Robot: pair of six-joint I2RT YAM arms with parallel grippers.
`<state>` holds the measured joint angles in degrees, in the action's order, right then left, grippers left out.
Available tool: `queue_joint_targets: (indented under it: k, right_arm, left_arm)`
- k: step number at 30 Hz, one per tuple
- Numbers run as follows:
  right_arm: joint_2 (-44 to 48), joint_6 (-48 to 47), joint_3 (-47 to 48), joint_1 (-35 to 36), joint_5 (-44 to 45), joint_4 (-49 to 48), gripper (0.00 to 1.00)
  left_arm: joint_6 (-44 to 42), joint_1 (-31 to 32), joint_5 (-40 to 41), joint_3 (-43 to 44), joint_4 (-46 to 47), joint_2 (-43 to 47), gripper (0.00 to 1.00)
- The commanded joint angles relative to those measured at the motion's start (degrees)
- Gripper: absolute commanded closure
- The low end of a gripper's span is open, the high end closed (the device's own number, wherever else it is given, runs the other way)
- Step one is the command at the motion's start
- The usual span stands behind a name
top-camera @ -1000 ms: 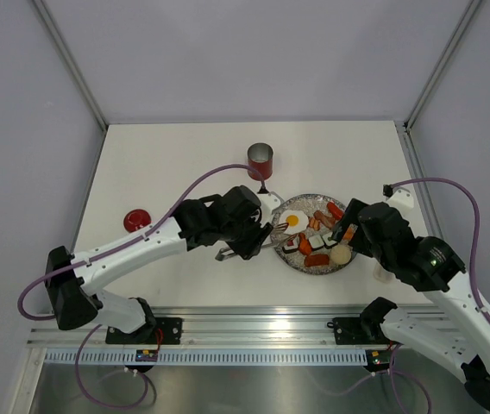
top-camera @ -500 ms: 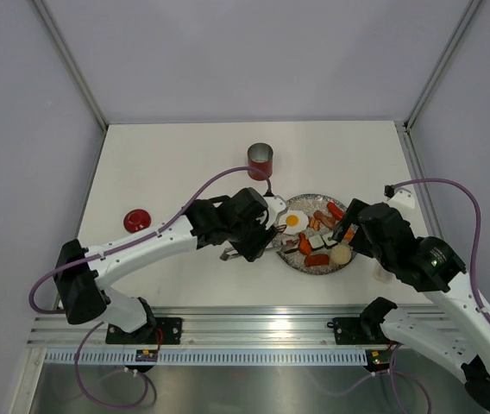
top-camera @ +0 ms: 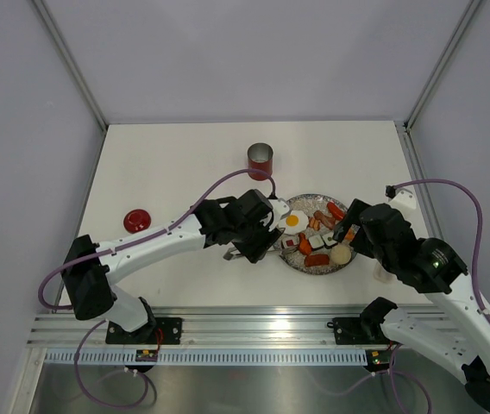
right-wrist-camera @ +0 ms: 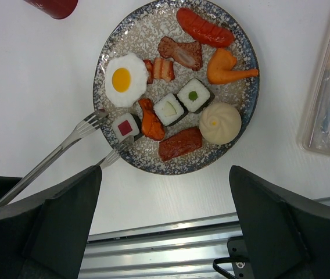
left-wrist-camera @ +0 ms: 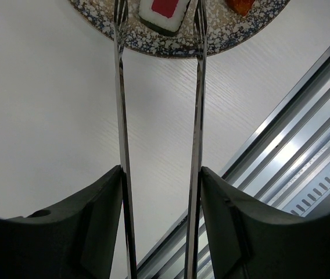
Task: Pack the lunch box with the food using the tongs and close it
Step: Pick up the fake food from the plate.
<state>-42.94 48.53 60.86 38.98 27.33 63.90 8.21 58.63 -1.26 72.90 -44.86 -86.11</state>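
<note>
My left gripper [left-wrist-camera: 161, 174] holds the tongs [left-wrist-camera: 120, 116], one silver arm pressed against each finger. The forked tong tips [right-wrist-camera: 98, 119] stand on either side of a red-centred sushi roll [right-wrist-camera: 125, 126] at the left edge of the speckled plate [right-wrist-camera: 176, 168]. The plate also holds a fried egg [right-wrist-camera: 121, 79], two more sushi rolls [right-wrist-camera: 169, 109], red sausages [right-wrist-camera: 204, 28], a chicken drumstick [right-wrist-camera: 229, 67] and a pale bun [right-wrist-camera: 219, 123]. The red lunch box [top-camera: 260, 160] stands open behind the plate. Its lid [top-camera: 136, 220] lies far left. My right gripper [right-wrist-camera: 165, 171] hangs open and empty over the plate's right edge.
A clear plastic case [right-wrist-camera: 327, 99] lies on the table right of the plate. The metal rail [right-wrist-camera: 182, 256] runs along the near table edge. Both arms crowd the plate from left and right in the top view.
My left gripper has lowered the tongs, bringing their tips onto the plate's left edge around the red-centred sushi roll. The right arm has stayed still.
</note>
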Motion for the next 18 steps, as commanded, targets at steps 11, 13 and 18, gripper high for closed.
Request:
queue_joint_targets:
  k: [11,13,18]
  right_arm:
    - [0.31,1.12,0.84,0.48,0.71,-0.44,0.01]
    - [0.31,1.21,0.75,0.48,0.71,-0.53,0.01]
    - [0.14,1.13,0.58,0.48,0.62,-0.79,0.01]
  left_arm:
    - [-1.53,0.26,0.73,-0.13,3.46,-1.96,0.39]
    - [-1.62,0.34,0.99,-0.31,3.55,-2.14,0.39]
    - [-1.62,0.26,0.47,-0.57,4.43,-2.75,0.41]
